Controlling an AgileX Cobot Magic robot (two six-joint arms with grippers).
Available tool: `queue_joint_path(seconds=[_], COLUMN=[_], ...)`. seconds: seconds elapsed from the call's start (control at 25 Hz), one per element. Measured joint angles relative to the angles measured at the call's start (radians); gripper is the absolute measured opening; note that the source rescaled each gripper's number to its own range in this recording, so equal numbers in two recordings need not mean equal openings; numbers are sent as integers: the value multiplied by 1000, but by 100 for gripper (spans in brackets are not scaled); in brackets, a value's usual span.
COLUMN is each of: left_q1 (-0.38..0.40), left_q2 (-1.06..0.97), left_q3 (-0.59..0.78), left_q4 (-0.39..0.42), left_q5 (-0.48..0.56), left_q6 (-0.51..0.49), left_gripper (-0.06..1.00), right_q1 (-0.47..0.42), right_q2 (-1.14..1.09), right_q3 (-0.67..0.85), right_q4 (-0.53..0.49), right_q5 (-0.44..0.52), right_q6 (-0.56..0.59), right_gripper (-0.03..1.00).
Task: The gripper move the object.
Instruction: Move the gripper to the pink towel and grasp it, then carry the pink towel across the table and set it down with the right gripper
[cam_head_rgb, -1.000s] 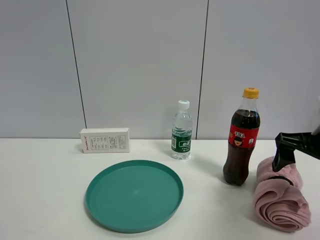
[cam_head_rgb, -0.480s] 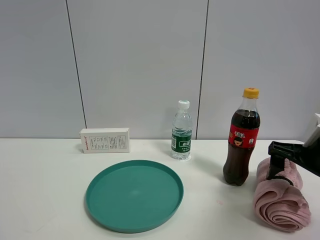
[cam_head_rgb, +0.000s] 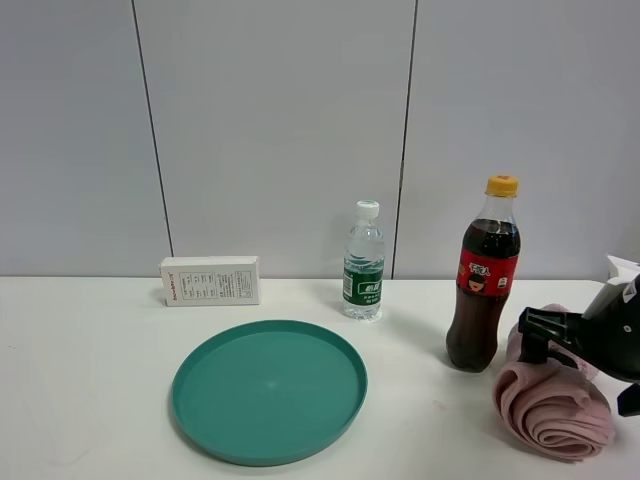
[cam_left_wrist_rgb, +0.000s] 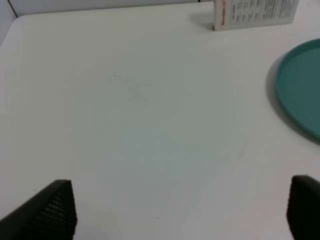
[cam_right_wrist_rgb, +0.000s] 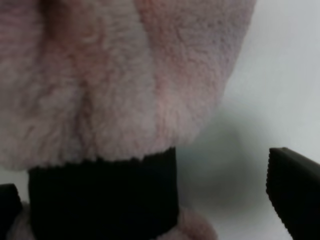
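White table (cam_head_rgb: 90, 400): right gripper (cam_head_rgb: 575, 360) jaws spread wide around the pink towel (cam_head_rgb: 550, 410); left gripper (cam_left_wrist_rgb: 180, 207) jaws likewise spread.

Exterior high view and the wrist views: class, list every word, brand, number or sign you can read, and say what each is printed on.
White box: rows of small print, too small to read in the exterior high view and blurred in the left wrist view.
Water bottle: green label with white marks, too small to read.
Cola bottle: red label with a picture and pale marks, not legible.
No text can be quoted.
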Motion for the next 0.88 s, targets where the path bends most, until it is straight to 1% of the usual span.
queue_joint_path(seconds=[0.12, 0.2, 0.24, 0.32, 0.36, 0.4, 0.44, 0.48, 0.52, 0.76, 0.88], left_q1=[0, 0, 0, 0, 0, 0, 0, 0, 0, 0, 0], left_q2=[0, 0, 0, 0, 0, 0, 0, 0, 0, 0, 0], left_q3=[0, 0, 0, 0, 0, 0, 0, 0, 0, 0, 0], left_q4=[0, 0, 0, 0, 0, 0, 0, 0, 0, 0, 0], left_q5=[0, 0, 0, 0, 0, 0, 0, 0, 0, 0, 0], left_q6=[0, 0, 0, 0, 0, 0, 0, 0, 0, 0, 0], left_gripper=[100, 100, 100, 100, 100, 100, 100, 100, 100, 100, 100], right_q1=[8, 8, 8, 8, 8, 8, 8, 8, 8, 8, 8], right_q2=[13, 20, 21, 21, 22, 22, 23, 23, 23, 23, 9], right_q3=[0, 0, 0, 0, 0, 0, -1, -1, -1, -4, -8], right_q4=[0, 1, 2, 2, 3, 3, 4, 4, 5, 6, 6], right_q5=[-12, -21, -23, -28, -30, -30, -33, -33, -33, -16, 27], right_q6=[0, 0, 0, 0, 0, 0, 0, 0, 0, 0, 0], right_gripper=[99, 93, 84, 61, 42, 42, 21, 5, 0, 0, 0])
